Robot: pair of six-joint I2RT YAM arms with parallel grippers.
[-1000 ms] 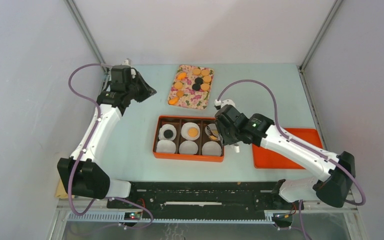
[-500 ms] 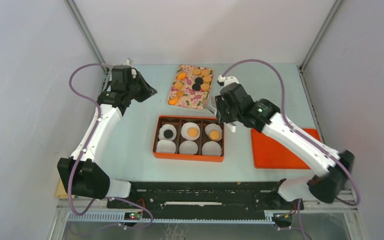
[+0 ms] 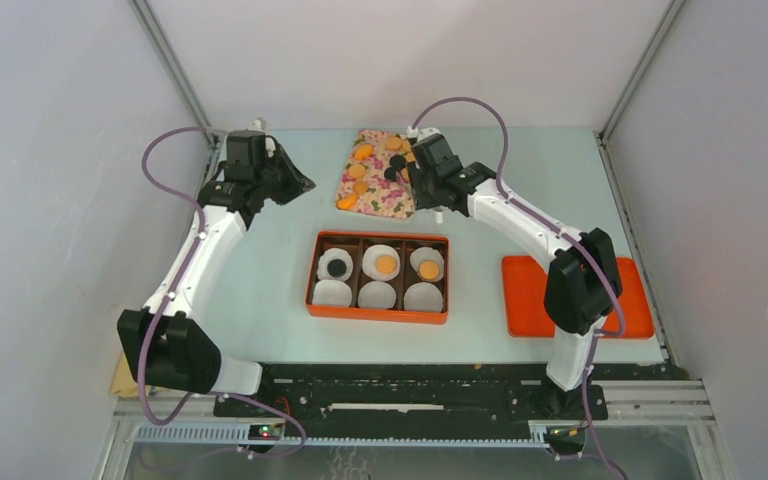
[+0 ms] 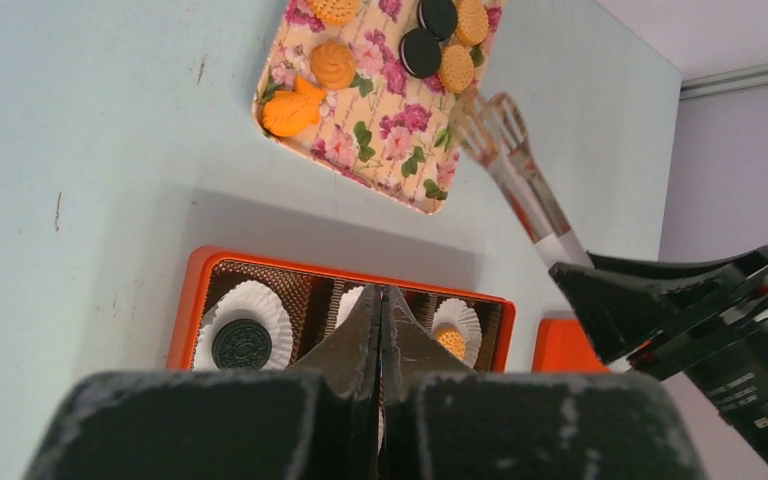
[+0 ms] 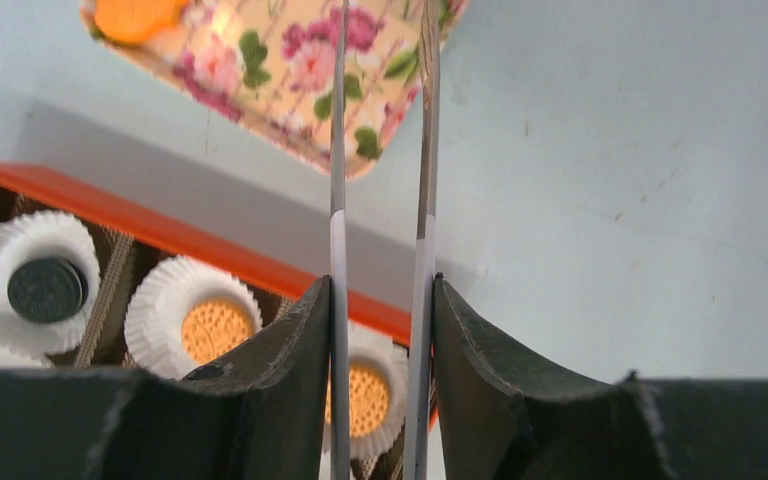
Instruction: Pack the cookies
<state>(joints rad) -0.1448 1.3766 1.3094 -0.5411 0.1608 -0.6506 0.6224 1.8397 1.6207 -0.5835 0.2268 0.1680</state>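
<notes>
Several tan and black cookies lie on the floral tray at the back. The orange box holds white paper cups. The back row has a black cookie and two tan cookies, and the front cups are bare. My right gripper is shut on metal tongs. The tong tips hang open over the tray's right edge with nothing between them. In the right wrist view the tongs run between the fingers of my right gripper. My left gripper is shut and empty, left of the tray.
An orange lid lies flat to the right of the box. An orange fish-shaped cookie and a swirl cookie sit at the tray's left end. Grey walls close in both sides and the back.
My right arm has swung from over the box's right back cup up to the floral tray, carrying the tongs. A tan cookie now shows in that cup. The left arm has not moved.
</notes>
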